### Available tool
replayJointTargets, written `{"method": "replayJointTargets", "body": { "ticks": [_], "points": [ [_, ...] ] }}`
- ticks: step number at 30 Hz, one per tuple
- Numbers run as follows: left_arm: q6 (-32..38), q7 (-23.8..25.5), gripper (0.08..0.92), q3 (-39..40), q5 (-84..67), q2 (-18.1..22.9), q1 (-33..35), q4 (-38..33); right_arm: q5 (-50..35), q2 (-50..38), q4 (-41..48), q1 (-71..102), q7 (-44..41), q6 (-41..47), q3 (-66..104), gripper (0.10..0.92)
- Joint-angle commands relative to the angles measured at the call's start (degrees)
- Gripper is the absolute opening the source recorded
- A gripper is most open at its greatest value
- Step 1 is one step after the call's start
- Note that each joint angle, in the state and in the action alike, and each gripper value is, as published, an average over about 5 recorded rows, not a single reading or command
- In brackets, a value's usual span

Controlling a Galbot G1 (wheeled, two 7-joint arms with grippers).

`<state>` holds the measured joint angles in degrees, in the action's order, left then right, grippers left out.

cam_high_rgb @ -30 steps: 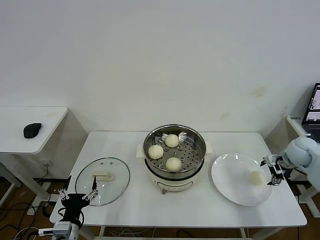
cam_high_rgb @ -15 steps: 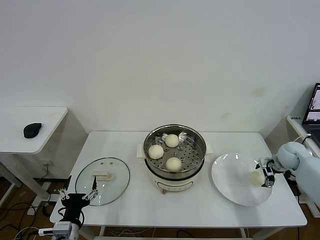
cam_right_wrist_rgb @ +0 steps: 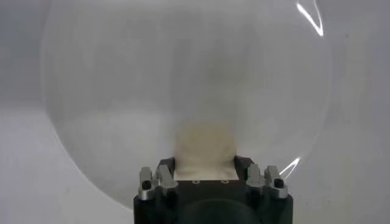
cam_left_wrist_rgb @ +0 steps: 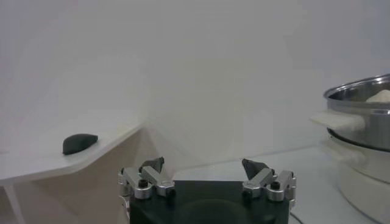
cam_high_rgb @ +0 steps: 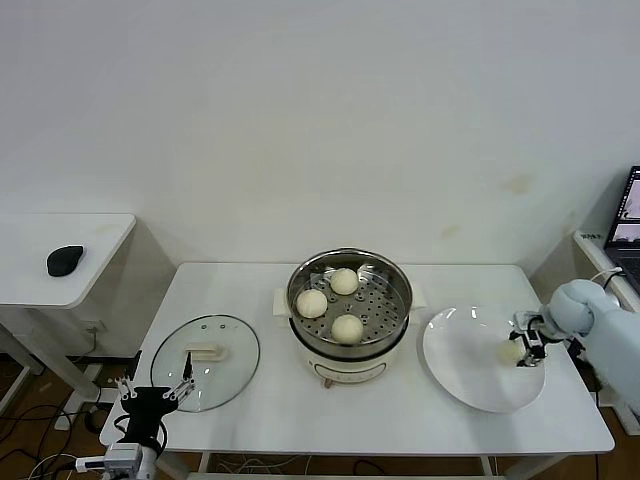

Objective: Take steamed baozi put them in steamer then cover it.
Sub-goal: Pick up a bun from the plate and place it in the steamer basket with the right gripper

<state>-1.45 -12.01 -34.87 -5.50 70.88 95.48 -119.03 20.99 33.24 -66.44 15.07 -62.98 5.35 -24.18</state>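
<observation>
White table (cam_high_rgb: 270, 400), glass cover (cam_high_rgb: 205, 348), steamer (cam_high_rgb: 349, 303) centre, white plate (cam_high_rgb: 470, 375).

I see a long white table (cam_high_rgb: 300, 400) in front of a plain white wall (cam_high_rgb: 320, 120). Near its right edge sits a flat round white plate (cam_high_rgb: 465, 375). Off past the left edge of the table there is a smaller white side table (cam_high_rgb: 60, 250), and a small black computer mouse (cam_high_rgb: 65, 260) rests on top of it. Far off past the right edge I can see a bit of a dark laptop screen (cam_high_rgb: 630, 210). Some black cables (cam_high_rgb: 30, 420) lie on the floor.
</observation>
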Motion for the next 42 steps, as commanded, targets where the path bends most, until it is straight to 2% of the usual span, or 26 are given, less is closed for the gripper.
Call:
{"method": "replayJointTargets", "body": {
  "ticks": [1,6,12,16,20,32,42],
  "points": [
    [-0.04,0.04,0.823,0.22,-0.10,-0.12,-0.27,0.14,-12.08,-5.64,-7.10,-14.00,-1.80,4.10,-11.03,0.602],
    [-0.02,0.02,0.823,1.28,0.05,-0.02,-0.92,0.81,-23.12,-6.51,-13.55,-31.52,-2.40,8.74,-22.83,0.605],
    [0.00,0.03,0.823,1.93,-0.14,-0.06,-1.57,0.62,-32.89,-0.60,-18.02,-55.11,-0.16,13.52,-41.80,0.610],
    [0.17,0.00,0.823,1.86,-0.40,-0.05,-1.63,0.43,-41.09,6.43,-19.59,-62.28,2.40,17.25,-48.86,0.611],
    [0.28,-0.05,0.823,1.53,-0.64,-0.03,-1.63,0.36,-45.50,11.74,-20.73,-62.15,4.68,20.19,-51.63,0.611],
    [0.18,-0.06,0.823,0.59,-0.77,0.56,-1.17,-0.40,-46.68,21.72,-15.48,-51.15,9.43,25.65,-50.98,0.611],
    [0.26,-0.07,0.823,0.72,-0.65,1.14,-1.23,-0.35,-41.27,22.19,-12.01,-42.80,10.47,26.45,-49.72,0.611]
  ]
}}
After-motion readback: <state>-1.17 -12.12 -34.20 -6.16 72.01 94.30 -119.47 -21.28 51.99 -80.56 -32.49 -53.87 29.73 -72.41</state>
